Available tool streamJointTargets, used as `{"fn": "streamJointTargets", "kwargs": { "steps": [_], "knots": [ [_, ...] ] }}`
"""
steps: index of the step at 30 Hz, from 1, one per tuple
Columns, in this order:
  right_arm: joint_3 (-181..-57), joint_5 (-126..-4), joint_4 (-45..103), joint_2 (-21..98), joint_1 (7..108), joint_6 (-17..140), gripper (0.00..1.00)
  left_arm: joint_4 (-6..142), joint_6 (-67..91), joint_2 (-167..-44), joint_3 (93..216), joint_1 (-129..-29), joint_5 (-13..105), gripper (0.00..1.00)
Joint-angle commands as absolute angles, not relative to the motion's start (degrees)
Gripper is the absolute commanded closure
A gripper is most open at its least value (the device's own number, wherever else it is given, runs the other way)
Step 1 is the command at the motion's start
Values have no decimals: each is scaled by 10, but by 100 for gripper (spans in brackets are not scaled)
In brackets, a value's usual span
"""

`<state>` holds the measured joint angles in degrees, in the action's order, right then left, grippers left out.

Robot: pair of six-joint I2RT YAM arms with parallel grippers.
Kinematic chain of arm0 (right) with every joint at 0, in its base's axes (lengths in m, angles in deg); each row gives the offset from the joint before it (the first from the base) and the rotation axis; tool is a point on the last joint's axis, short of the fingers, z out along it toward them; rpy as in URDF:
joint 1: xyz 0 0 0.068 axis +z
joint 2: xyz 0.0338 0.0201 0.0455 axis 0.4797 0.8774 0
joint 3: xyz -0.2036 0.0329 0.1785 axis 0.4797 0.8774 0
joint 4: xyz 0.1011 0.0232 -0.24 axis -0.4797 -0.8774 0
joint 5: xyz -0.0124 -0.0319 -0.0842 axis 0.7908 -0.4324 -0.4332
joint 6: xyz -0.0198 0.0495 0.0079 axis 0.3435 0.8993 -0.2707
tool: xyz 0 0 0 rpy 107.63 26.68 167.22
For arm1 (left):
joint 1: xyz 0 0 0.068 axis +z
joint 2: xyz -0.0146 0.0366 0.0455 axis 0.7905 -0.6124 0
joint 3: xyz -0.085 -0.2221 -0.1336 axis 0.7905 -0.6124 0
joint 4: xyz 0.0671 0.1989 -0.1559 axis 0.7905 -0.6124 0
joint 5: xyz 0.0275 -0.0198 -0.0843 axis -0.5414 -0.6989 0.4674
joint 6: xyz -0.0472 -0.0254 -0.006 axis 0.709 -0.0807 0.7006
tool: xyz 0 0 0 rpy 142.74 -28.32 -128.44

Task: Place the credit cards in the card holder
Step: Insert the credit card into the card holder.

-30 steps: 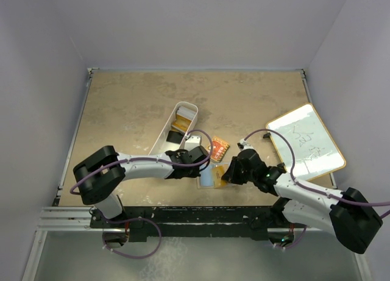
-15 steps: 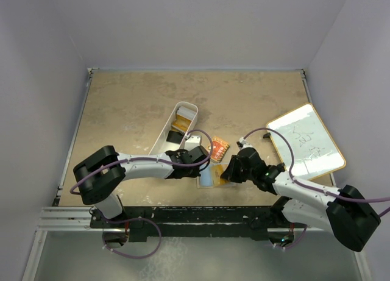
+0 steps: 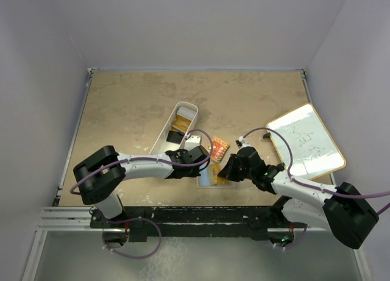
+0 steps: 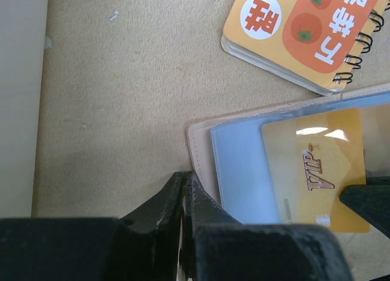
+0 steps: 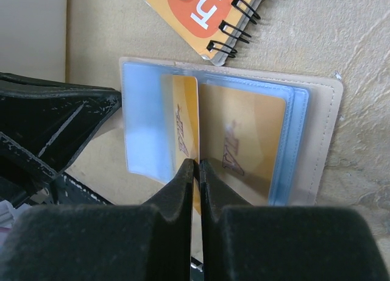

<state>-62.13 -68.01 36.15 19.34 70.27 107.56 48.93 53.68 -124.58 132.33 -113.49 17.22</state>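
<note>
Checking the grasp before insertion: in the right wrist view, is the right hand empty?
No, the right hand is shut on a gold VIP card, held edge-on over the open card holder.

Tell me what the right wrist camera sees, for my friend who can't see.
The right gripper, black and shut, pinches an orange-gold plastic card over the clear sleeves of an open beige leather-like card holder. A second gold card sits in a sleeve; an orange spiral-bound notepad lies beyond.
</note>
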Motion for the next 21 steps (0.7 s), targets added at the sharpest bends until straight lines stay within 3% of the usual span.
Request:
{"fn": "streamJointTargets", "kwargs": {
  "steps": [1, 9, 16, 21],
  "knots": [
    [-609, -679, 379, 198, 703, 1089, 95, 526, 556, -1244, 1310, -1140, 202, 98],
    [-609, -671, 406, 213, 703, 1096, 89, 533, 563, -1245, 1306, -1143, 202, 98],
    [-625, -696, 323, 178, 704, 1078, 69, 528, 562, -1245, 1306, -1143, 201, 99],
    [-626, -697, 316, 169, 703, 1068, 64, 531, 563, -1245, 1305, -1143, 202, 99]
  ]
}}
